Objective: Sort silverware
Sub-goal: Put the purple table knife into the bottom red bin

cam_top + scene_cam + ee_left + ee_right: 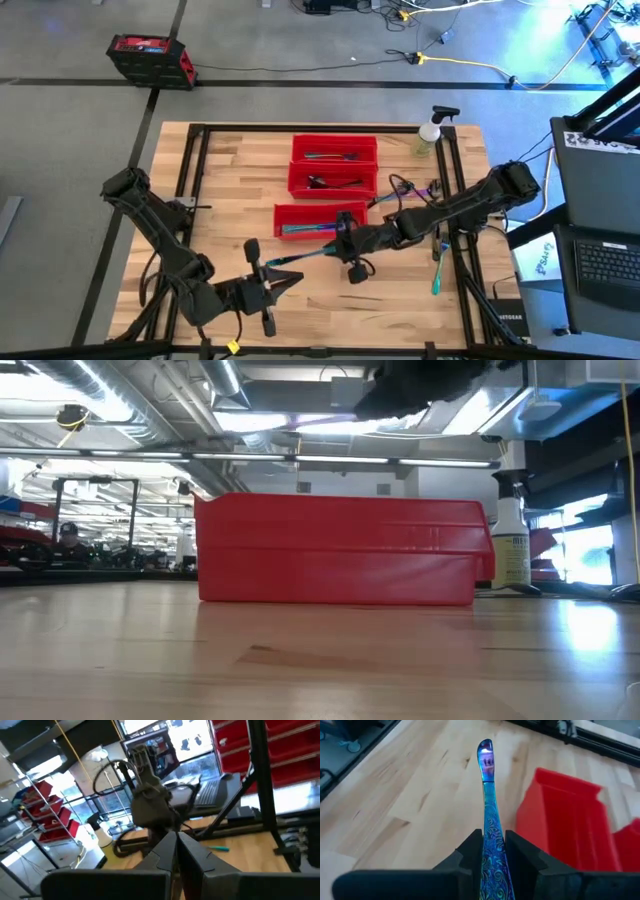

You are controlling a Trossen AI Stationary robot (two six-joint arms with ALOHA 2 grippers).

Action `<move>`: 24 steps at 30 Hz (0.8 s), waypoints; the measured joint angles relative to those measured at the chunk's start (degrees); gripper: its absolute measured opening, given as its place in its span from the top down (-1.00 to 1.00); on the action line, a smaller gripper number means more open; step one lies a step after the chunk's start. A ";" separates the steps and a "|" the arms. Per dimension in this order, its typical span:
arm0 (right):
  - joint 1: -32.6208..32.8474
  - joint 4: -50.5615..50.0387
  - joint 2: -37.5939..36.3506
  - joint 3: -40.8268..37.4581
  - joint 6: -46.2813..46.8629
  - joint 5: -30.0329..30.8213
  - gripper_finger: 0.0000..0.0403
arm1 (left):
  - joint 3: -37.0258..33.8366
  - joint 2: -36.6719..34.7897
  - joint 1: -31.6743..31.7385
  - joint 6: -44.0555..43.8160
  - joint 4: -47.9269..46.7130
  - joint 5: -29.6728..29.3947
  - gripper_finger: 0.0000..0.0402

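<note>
Fingers of the right gripper [494, 851] were clamped on an iridescent blue utensil [487, 780], its long axis running straight out ahead, above the bench [400, 300] just beside the nearest red bin [300, 212]; the left gripper [268, 285] waited closed, farther off

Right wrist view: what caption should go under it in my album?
The right claw pinches a shiny blue utensil above the wooden table, beside a red bin.
</note>
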 joint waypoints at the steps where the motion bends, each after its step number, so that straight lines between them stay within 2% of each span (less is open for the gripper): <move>1: -0.21 -0.21 -0.35 0.25 -0.10 0.02 0.72 | 0.00 -0.20 -0.01 -1.10 -1.62 0.42 1.00; 5: -1.85 -2.11 -2.40 0.82 -1.14 0.09 0.72 | 0.00 -1.36 0.63 -8.08 -8.36 6.32 1.00; 9: -3.09 -4.58 -5.44 0.82 -1.80 2.03 0.72 | 0.02 -2.29 2.34 -15.75 -15.81 14.85 1.00; 13: -4.71 -9.22 -8.63 0.82 -1.98 3.80 0.72 | 0.00 -2.20 5.32 -17.34 -18.52 25.10 1.00; 16: -5.90 -13.06 -10.21 0.82 -1.92 4.09 0.72 | -1.31 -2.22 8.21 -16.70 -16.39 34.90 1.00; 21: -7.25 -17.27 -10.50 0.78 -1.57 4.06 0.72 | -5.86 -2.18 11.44 -11.20 -5.72 43.43 1.00; 24: -7.25 -17.50 -10.50 0.78 -1.60 4.51 0.72 | -10.09 -2.69 13.09 -10.96 0.03 47.74 1.00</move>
